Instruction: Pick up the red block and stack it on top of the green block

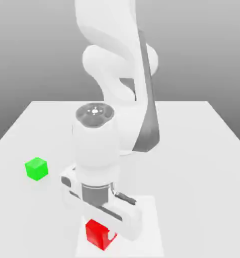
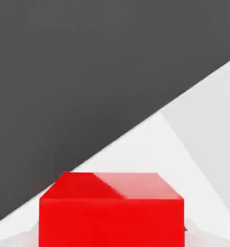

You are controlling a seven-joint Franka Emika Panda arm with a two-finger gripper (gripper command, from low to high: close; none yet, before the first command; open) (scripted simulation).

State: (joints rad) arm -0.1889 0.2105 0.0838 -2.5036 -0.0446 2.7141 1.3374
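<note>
A white robot arm with dark grey trim reaches down over a pale, smooth tabletop (image 1: 192, 166), its two-finger gripper (image 1: 110, 235) lowered onto a small, bright red cube with plain faces (image 1: 100, 235). In the exterior view the red cube sits near the bottom edge, a little to that view's left of centre, over a brighter white four-sided patch (image 1: 144, 244) on the tabletop. The jaws are closed on the red cube: one pale fingertip shows against its side, and in the hand view the cube lies squarely between the two fingers, with pale finger shapes at either side of it. Whether the cube is still resting on the surface or slightly raised cannot be told. Well apart from it, toward the exterior view's left and farther back, a small, bright green cube (image 1: 36, 169) with plain faces sits upright on the tabletop, with nothing on top of it. As far as the pictures show, the grasp is made, which seems to be the first part of the job. The stacking is all to come: the arm has to lift the red cube clear, carry it across to the green one, line it up above, lower it until the faces meet, and let go.
</note>
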